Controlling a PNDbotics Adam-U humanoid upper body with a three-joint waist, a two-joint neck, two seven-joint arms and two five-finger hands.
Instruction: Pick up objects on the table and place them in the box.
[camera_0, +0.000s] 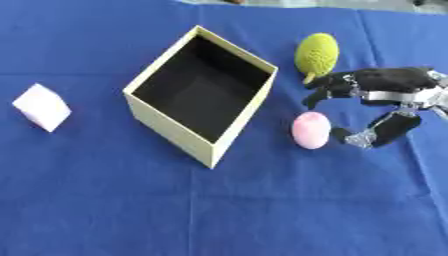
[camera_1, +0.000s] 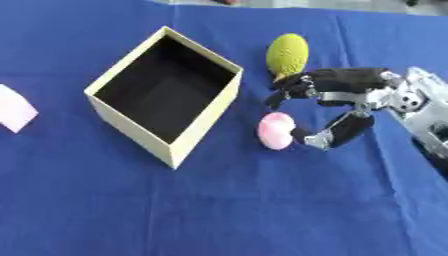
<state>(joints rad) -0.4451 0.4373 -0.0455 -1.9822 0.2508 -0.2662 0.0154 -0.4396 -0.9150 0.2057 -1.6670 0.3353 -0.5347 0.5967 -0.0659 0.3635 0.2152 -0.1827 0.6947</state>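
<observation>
A cream box (camera_0: 178, 126) with a dark inside stands open on the blue cloth, nothing visible in it. Just right of it lies a pink egg-shaped object (camera_0: 311, 130). A yellow-green textured oval object (camera_0: 317, 53) sits behind it, near the box's far right corner. A pale pink cube (camera_0: 41, 106) rests at the far left. My right hand (camera_1: 346, 95) reaches in from the right, open, its fingers spread above the pink egg and its thumb beside the egg's right side. The fingers are not closed round it. My left hand is out of sight.
The blue cloth (camera_0: 219, 210) covers the whole table, with wide free room in front of the box. My right forearm (camera_1: 420, 115), silver and black, enters at the right edge.
</observation>
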